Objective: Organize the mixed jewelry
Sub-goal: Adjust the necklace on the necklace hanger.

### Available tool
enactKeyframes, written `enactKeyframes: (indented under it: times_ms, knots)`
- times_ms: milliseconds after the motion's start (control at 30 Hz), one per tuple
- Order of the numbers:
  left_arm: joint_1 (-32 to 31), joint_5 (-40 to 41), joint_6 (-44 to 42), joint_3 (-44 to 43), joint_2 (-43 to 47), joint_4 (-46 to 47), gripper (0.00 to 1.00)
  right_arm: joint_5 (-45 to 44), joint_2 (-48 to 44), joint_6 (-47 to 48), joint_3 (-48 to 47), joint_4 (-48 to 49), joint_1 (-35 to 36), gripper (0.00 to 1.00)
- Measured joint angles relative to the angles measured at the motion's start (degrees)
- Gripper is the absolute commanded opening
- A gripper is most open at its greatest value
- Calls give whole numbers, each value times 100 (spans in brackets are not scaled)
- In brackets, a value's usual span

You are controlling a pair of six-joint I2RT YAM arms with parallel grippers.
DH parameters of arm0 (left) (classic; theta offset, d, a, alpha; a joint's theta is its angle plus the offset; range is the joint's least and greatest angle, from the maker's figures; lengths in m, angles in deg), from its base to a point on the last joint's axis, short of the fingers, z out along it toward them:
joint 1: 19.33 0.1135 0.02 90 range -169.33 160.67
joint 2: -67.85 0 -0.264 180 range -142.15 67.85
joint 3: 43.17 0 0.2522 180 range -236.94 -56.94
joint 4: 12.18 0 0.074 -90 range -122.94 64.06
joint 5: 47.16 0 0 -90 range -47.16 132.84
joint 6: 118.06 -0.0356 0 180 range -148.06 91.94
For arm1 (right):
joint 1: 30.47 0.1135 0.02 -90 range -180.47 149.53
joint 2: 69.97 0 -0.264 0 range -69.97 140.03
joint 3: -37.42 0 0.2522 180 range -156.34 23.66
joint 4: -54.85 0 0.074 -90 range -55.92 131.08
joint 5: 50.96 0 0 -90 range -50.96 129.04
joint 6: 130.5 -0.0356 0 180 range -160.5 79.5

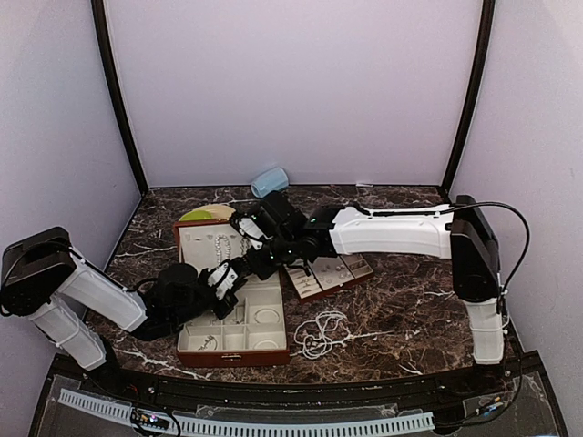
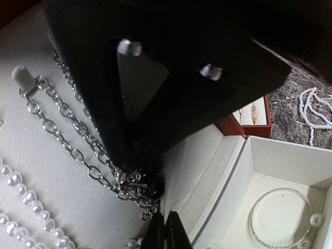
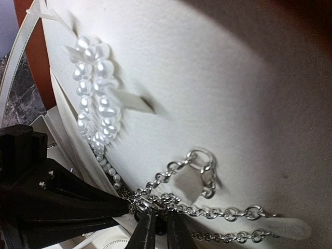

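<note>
A silver link chain [image 3: 228, 211] hangs on the cream lid of the open case [image 1: 195, 238], beside white pearl strands [image 3: 96, 98]. My right gripper [image 3: 158, 228] is shut on a bunched clump of that chain [image 2: 132, 184] at the lid's foot. My left gripper [image 2: 166, 231] is shut, its tips just under the clump and pinching the edge of the lid's thin cream pocket. In the top view both grippers meet over the case, left [image 1: 226, 278] and right [image 1: 252, 248]. A thin bangle [image 2: 282, 218] lies in a case compartment. Another pearl strand [image 1: 319, 332] lies on the table.
A cream ring tray [image 1: 330, 273] sits right of the case under the right arm. A pale blue rounded object [image 1: 270, 180] is at the back wall. A yellow-green disc [image 1: 205, 215] lies behind the lid. The case's front compartments [image 1: 264, 319] hold small pieces.
</note>
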Motion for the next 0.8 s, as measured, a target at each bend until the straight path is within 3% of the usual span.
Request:
enactKeyframes:
  times_ms: [800]
  knots:
    - [-22,-72,35,181,-79,385,0,-20,35,-229,184,184,76,10]
